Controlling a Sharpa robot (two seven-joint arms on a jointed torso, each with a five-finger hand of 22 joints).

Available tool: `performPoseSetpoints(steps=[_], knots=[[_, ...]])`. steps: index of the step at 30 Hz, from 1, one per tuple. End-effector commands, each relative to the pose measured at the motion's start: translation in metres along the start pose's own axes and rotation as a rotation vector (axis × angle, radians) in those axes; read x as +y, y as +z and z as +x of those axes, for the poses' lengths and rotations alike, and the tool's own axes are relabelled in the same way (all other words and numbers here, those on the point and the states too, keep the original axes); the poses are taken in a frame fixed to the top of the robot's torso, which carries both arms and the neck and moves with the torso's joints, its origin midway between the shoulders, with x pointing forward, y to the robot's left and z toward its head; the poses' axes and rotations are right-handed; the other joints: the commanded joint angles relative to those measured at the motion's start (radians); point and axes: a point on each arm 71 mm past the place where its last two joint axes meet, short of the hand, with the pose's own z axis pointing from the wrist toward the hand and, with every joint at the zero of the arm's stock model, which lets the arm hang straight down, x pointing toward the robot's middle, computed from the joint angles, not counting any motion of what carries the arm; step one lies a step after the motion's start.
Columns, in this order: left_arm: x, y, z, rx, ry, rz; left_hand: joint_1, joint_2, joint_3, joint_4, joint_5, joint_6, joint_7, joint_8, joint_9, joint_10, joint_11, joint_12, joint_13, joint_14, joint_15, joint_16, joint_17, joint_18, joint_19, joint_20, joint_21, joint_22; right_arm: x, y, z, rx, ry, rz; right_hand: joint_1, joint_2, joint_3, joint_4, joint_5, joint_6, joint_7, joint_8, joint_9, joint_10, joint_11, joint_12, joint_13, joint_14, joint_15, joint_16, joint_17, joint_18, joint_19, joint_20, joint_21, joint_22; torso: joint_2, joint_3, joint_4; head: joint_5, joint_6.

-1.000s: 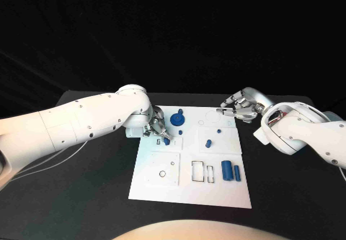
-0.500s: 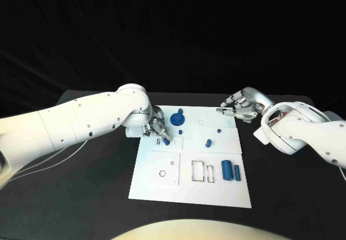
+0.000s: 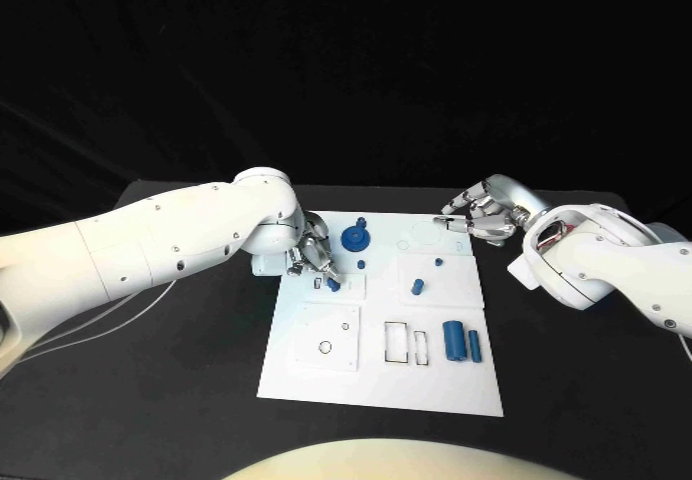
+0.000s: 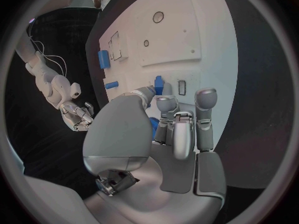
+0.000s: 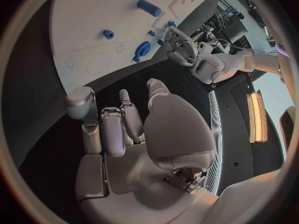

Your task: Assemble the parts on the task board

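The task board (image 3: 378, 375) is a white rectangular plate lying flat on the black table (image 3: 173, 400), marked with outlined rectangular slots and small round holes. Blue parts sit across it: a round disc-shaped part (image 3: 355, 238) just beside the left hand (image 3: 313, 255), a small blue part (image 3: 333, 283) at that hand's fingertips, a short peg (image 3: 415, 287) between the 2 hands, and 2 upright-lying cylinders, the thicker one (image 3: 453, 341) and the thinner one (image 3: 473, 346), well away from both hands toward the robot.

The left hand reaches over the board's edge with its fingers bent down onto the small blue part. The left wrist view shows what the head view does not: the thumb and fingers (image 4: 166, 107) close round the small blue part (image 4: 159, 86), pinching it against the board next to a narrow rectangular slot (image 4: 181, 87).

The right hand (image 3: 476, 217) hovers off the board's far corner. In the right wrist view its fingers (image 5: 111, 129) are loosely curled yet spread, grasping nothing, with the board (image 5: 93, 30) and the disc-shaped part (image 5: 142, 50) beyond them.
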Motion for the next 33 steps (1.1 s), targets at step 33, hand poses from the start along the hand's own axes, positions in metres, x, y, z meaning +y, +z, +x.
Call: performPoseSetpoints(steps=[33], knots=[[0.028,-0.039,0.024,-0.411,-0.227,0.171,-0.044,-0.055,0.274,-0.159,0.003,-0.002,-0.004,0.066,0.032,0.045,-0.007,0.014,0.017,0.094,0.001,-0.005,0.220,-0.008,0.022,-0.004,0.034,0.052,-0.004,-0.004,-0.002,-0.003,-0.005,0.003,-0.010,0.010,-0.009,0.000,0.011,0.006,-0.004,0.007,0.002,0.003,-0.004,0.003,0.024,0.044,-0.006,-0.003,0.001,0.019,0.004,-0.002,-0.005,0.000,-0.002,0.0007,0.0038,-0.005,0.010]])
